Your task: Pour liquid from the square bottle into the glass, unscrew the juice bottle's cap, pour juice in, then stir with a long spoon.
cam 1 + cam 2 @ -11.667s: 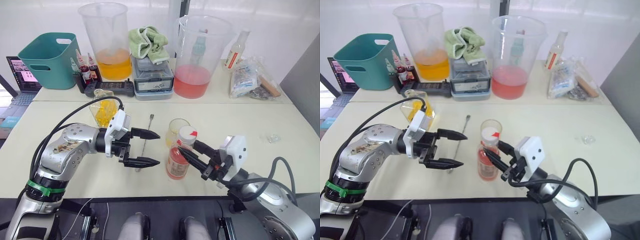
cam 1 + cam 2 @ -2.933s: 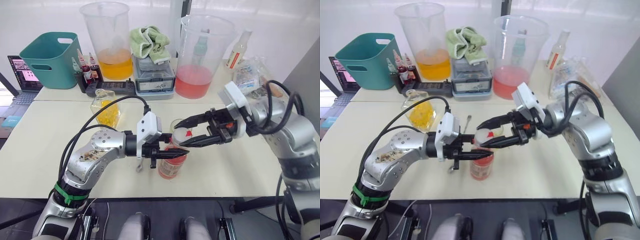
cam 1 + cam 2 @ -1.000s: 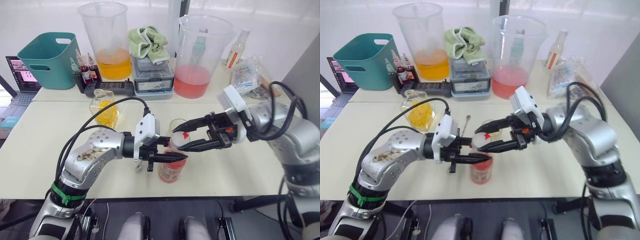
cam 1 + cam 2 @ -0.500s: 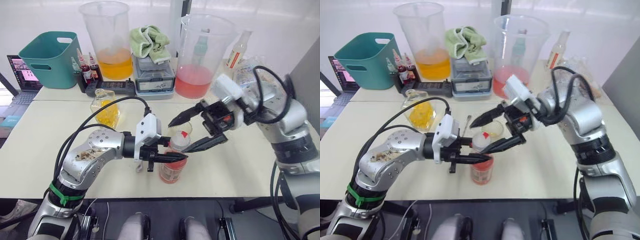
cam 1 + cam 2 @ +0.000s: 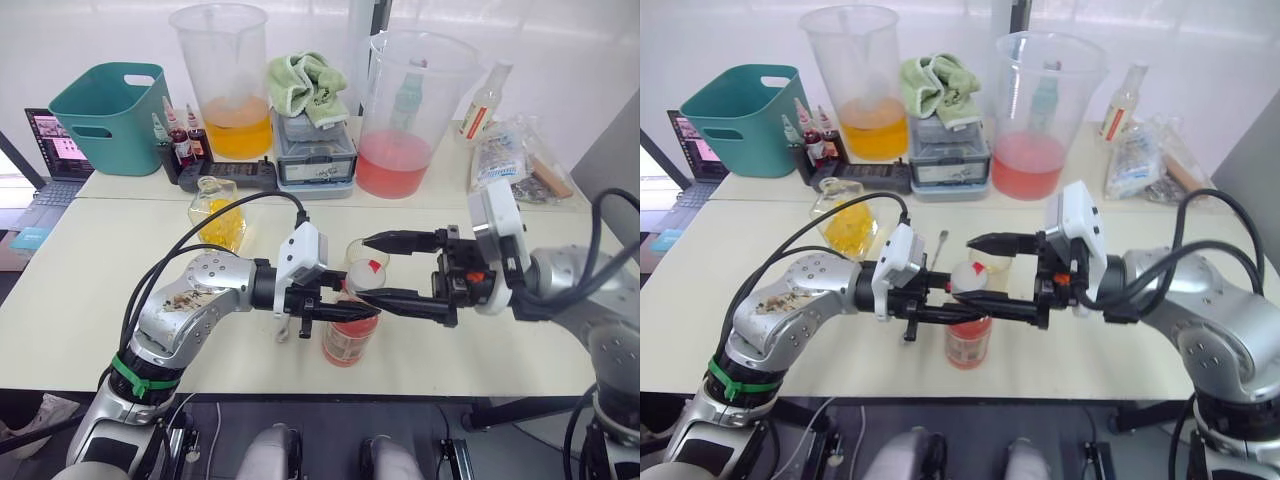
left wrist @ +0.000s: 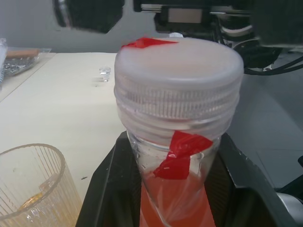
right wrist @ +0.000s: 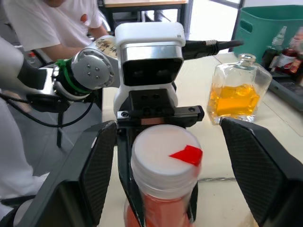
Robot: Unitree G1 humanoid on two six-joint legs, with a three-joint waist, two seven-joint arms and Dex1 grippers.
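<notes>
Here the juice bottle (image 5: 349,330) stands upright near the front edge of the desk (image 5: 90,250), about midway along it, its white cap (image 5: 367,273) marked with a red tag and screwed on. The left claw (image 5: 352,309) reaches in from the robot's left, and its two black fingers (image 6: 111,184) pinch the bottle's neck just below the cap, one on each side, as the left wrist view shows. The right claw (image 5: 385,270) faces it from the robot's right with its fingers spread wide: the upper finger lies level above and behind the cap, the lower finger passes in front of the bottle's shoulder; in the right wrist view the cap sits between them with a gap on both sides, touched by neither. The glass (image 5: 989,262), holding a little yellow liquid, stands just behind the bottle. The long spoon (image 5: 938,243) lies flat on the desk behind the left claw, pointing toward the back edge. The square bottle (image 5: 219,212), partly filled with yellow liquid, stands upright farther toward the left rear. Along the back edge stand a teal bin (image 5: 107,110), a pitcher of orange liquid (image 5: 226,80), a green cloth (image 5: 308,82) on a grey box (image 5: 316,160), and a pitcher of pink liquid (image 5: 408,115).
</notes>
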